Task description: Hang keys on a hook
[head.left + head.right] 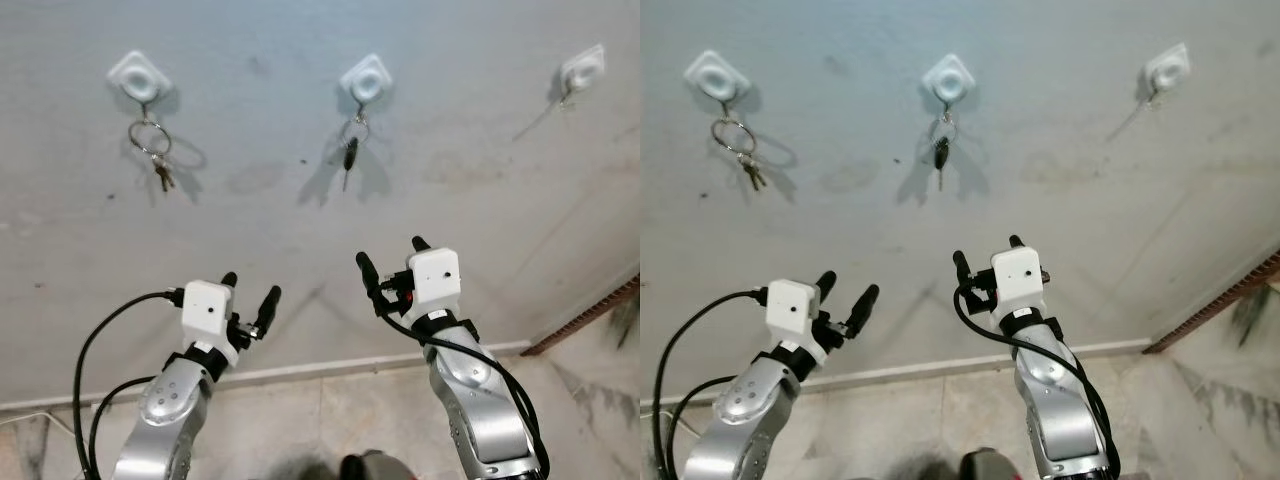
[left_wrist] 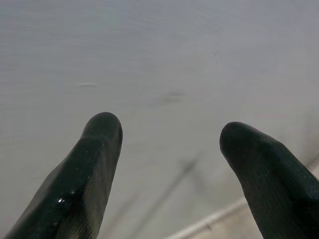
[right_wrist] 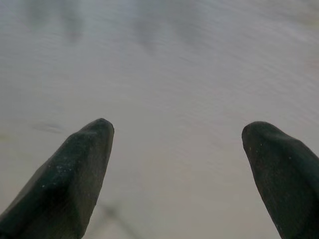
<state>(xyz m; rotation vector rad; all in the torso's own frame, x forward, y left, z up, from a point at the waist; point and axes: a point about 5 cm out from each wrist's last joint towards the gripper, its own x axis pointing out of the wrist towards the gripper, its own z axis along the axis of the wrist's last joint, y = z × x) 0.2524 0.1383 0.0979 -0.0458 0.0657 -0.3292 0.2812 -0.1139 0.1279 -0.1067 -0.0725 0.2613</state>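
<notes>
Seemingly done, we hold both the left gripper (image 1: 251, 287) and right gripper (image 1: 390, 252) wide and empty below the left and middle hooks (image 1: 365, 78), where key rings hang.

Both head eyes look at the wall (image 1: 300, 220) from behind the arms; wrist cameras face it close.

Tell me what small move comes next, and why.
Probably ease both arms back from the wall. Keys hang on the left hook, another key hangs on the middle hook, and both the left tool and right tool are open and empty.
</notes>
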